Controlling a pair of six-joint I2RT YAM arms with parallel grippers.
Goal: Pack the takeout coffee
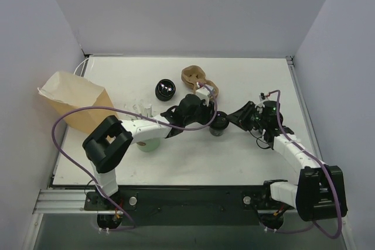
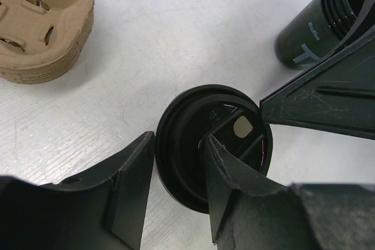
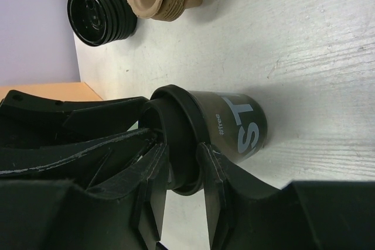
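Left wrist view: left gripper [image 2: 180,144] fingers [image 2: 132,185] part-spread astride the lidded coffee cup [image 2: 187,115] rim, right gripper [image 3: 181,151] fingers [image 3: 220,185] likewise astride it, clamping cannot be determined.

Bright even light, soft faint shadows, slight sheen on the takeout coffee [image 2: 181,139], frames mostly sharp

Bench [image 1: 246,80]: brown paper bag [image 1: 73,100] at far left. Pulp cup carrier [image 1: 196,77] back centre, stack of black lids [image 1: 165,89] near its left. Green cup [image 1: 146,143] with white straws [image 1: 145,109] front left, partly hidden.
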